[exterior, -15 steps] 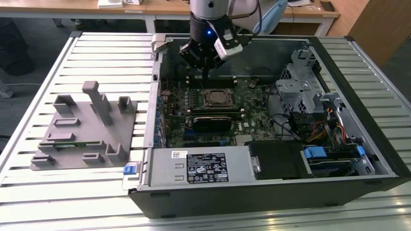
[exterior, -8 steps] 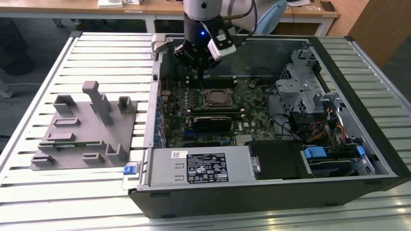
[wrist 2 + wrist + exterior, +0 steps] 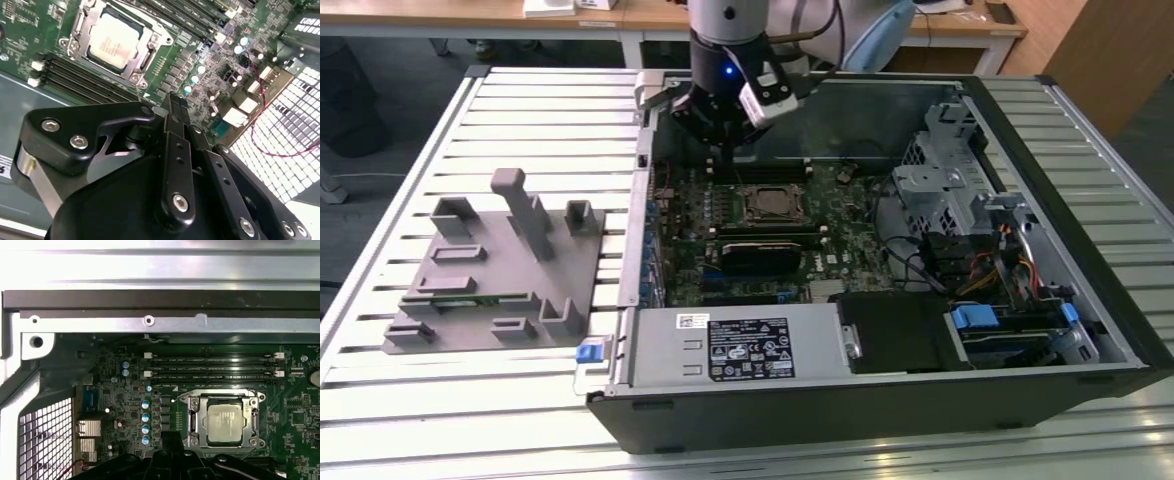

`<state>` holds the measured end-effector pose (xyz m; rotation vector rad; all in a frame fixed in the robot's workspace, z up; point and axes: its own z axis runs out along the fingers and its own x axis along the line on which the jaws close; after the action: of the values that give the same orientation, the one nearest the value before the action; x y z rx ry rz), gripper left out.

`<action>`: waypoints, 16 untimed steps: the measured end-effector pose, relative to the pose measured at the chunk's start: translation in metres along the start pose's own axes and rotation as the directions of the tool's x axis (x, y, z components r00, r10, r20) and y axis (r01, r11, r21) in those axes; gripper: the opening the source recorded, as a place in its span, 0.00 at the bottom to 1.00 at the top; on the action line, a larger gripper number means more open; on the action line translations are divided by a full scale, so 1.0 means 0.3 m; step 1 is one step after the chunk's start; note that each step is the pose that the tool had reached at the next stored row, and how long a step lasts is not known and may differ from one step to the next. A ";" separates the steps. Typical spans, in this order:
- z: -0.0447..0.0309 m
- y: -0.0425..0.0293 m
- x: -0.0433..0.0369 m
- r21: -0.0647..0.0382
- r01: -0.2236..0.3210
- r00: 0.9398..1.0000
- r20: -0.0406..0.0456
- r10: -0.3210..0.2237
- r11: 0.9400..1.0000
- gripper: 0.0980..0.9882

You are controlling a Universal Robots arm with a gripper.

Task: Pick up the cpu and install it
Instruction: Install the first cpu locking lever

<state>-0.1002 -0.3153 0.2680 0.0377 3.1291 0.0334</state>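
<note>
Inside socket (image 3: 225,422), cpu (image 3: 224,423) flat, top up; hand (image 3: 723,130) above.

An open computer case (image 3: 1107,300) lies on the slatted worktop (image 3: 520,110), its green motherboard (image 3: 687,250) exposed, with a grey plastic fixture (image 3: 494,265) beside it, toward the exterior view's left.

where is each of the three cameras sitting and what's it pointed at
Exterior view: off the arm and raised, looking down at the open computer case, the grey fixture and the slatted table; the arm and gripper hang above the motherboard.
Second wrist view: on the arm, facing down past the black gripper at the cpu lying in its socket.
First wrist view: on the arm, facing the motherboard and case wall; the gripper shows.
Shared: both wrist views show the cpu and memory slots.
</note>
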 end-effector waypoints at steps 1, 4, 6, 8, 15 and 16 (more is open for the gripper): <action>0.001 0.000 0.003 -0.001 0.000 1.000 0.000 0.000 1.000 0.01; 0.007 0.003 0.007 -0.006 0.000 1.000 0.000 0.000 1.000 0.01; 0.011 0.008 0.009 -0.008 0.000 1.000 0.000 0.000 1.000 0.01; 0.016 0.013 0.011 -0.009 0.000 1.000 0.000 0.000 1.000 0.01; 0.026 0.039 0.021 -0.010 0.002 1.000 0.001 -0.002 1.000 0.01; 0.027 0.045 0.021 -0.010 0.003 1.000 0.002 -0.003 1.000 0.01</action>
<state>-0.1062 -0.3015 0.2600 0.0335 3.1264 0.0485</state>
